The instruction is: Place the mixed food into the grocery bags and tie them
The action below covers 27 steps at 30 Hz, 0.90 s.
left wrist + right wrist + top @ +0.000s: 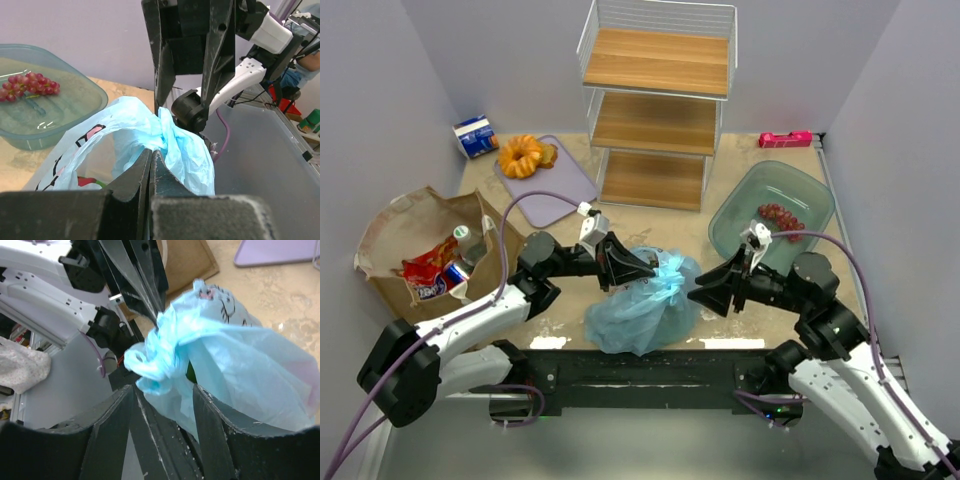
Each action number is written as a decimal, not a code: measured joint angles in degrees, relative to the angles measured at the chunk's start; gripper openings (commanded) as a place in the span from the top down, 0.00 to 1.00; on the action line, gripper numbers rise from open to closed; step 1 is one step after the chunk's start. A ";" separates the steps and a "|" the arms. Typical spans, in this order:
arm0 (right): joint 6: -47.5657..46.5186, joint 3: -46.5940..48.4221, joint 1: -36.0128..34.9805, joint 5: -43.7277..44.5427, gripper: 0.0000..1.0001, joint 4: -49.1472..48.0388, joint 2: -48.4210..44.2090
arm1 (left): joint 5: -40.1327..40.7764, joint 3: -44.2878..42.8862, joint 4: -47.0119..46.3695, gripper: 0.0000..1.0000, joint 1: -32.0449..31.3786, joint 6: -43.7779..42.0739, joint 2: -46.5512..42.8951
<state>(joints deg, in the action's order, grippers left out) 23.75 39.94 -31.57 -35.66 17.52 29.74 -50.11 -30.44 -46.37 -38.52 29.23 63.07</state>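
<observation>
The light-blue plastic bag (642, 300) sits at the near middle of the table, its top bunched into a twist. My left gripper (646, 268) is shut on that bunched top (165, 132), with the jaws pressed together (151, 151). My right gripper (698, 296) is open at the bag's right side. The twisted plastic (155, 357) lies just ahead of its spread fingers (163, 388), which do not pinch it. The brown paper bag (395, 230) stands at the left and holds the red snack packet (428, 270), the drink can (455, 272) and the bottle (468, 240). Red grapes (780, 217) lie in the green bowl (740, 200).
A wire shelf with wooden boards (655, 100) stands at the back. The orange ring pastry (523, 155) lies on a lilac board (555, 185), and the blue-white carton (475, 137) is behind it. A pink object (785, 139) lies at the back right. The bowl also shows in the left wrist view (75, 115).
</observation>
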 measured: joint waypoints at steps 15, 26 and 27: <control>9.94 -6.51 -6.14 5.14 0.44 -5.55 0.72 | 2.99 0.00 3.32 1.00 0.00 -1.22 -0.09; 13.20 -7.52 -14.08 12.83 0.45 -10.21 6.10 | 3.13 0.00 4.11 1.00 -0.02 -1.40 -0.09; 13.42 -7.52 -14.08 13.35 0.47 -10.62 6.60 | 3.13 0.00 4.11 1.00 0.00 -1.40 -0.09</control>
<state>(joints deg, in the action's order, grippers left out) 37.17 32.42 -45.65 -22.31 6.90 36.34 -46.98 -30.44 -42.26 -38.52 27.83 62.98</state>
